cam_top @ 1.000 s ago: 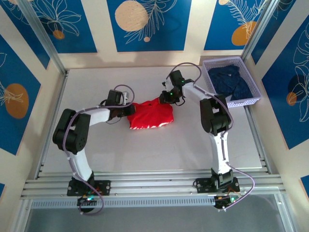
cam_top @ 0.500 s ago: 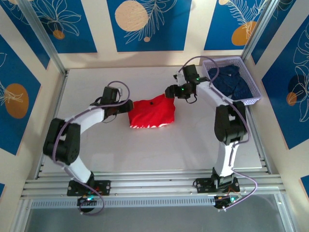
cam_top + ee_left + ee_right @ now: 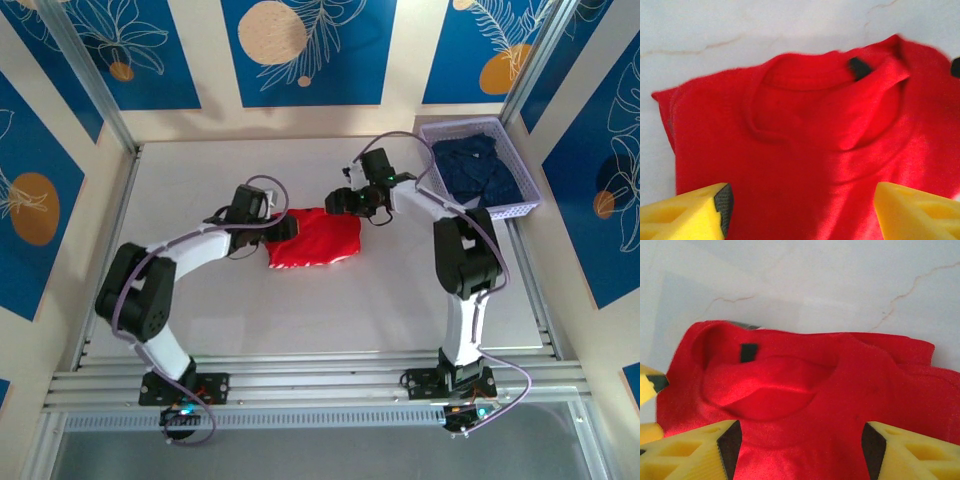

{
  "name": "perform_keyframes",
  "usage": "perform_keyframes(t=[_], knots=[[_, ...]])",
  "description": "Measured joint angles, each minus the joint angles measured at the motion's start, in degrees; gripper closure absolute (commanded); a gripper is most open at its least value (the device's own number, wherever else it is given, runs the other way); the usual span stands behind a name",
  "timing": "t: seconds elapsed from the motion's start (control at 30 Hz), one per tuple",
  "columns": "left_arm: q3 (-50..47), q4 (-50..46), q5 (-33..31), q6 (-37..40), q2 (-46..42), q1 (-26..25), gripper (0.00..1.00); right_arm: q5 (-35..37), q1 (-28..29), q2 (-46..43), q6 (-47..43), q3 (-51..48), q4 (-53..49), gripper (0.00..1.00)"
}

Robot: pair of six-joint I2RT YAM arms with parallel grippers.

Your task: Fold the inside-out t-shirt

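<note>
Both left gripper (image 3: 801,200) and right gripper (image 3: 800,437) straddle t-shirt (image 3: 315,240).

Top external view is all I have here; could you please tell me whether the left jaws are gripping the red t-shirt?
Observer: No. In the left wrist view the left gripper has its jaws wide apart over the t-shirt, with no cloth pinched between them.
Operator: Thank you. And the right one?
Observer: The right gripper is open too, its jaws straddling plain red cloth.
Operator: What part of the shirt lies ahead of it?
Observer: The neck opening, with a small dark tag sewn inside it.
</note>
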Motion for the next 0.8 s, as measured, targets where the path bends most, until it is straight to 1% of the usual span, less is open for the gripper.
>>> perform_keyframes(t=[0.17, 0.23, 0.3, 0.33, 0.43, 0.5, 0.57, 0.67, 0.8], knots=[[-0.17, 0.13, -2.64, -1.07, 5.09, 0.35, 0.26, -2.14, -1.4, 8.66, 2.05, 4.74, -0.46, 0.38], [-0.39, 0.2, -2.89, -1.03, 5.31, 0.66, 0.25, -3.34, -1.95, 10.8, 2.05, 6.97, -1.38, 0.38], [-0.66, 0.48, -3.48, -0.83, 4.72, 0.79, 0.23, -4.07, -2.4, 11.02, 1.92, 8.33, -2.01, 0.38], [-1.2, 0.5, -3.96, -0.76, 3.67, 0.85, 0.22, -4.24, -2.69, 10.67, 1.77, 8.48, -2.05, 0.37], [-3.8, 0.15, -4.96, -0.33, -1.84, 1.4, 0.13, -4.28, -3.56, 8.09, 1.2, 7.17, -2.08, 0.33], [-5.07, -0.15, -4.96, -0.48, -5.73, 2.29, 0.11, -4.26, -3.98, 4.09, 0.76, 3.98, -1.9, 0.31], [-5.25, -0.52, -4.28, -0.94, -7.8, 3.39, 0.1, -4.24, -4.37, -0.68, 0.72, 0.68, -1.75, 0.31], [-4.92, -1.05, -1.92, -1.66, -6.78, 4.15, 0.09, -4.26, -4.48, -6.12, 0.74, -2.54, -0.81, 0.31], [-3.13, -2.38, 1.11, -2.51, -1.49, 4.15, 0.09, -4.26, -4.46, -8.31, 0.74, -4.26, 0.0, 0.31]])
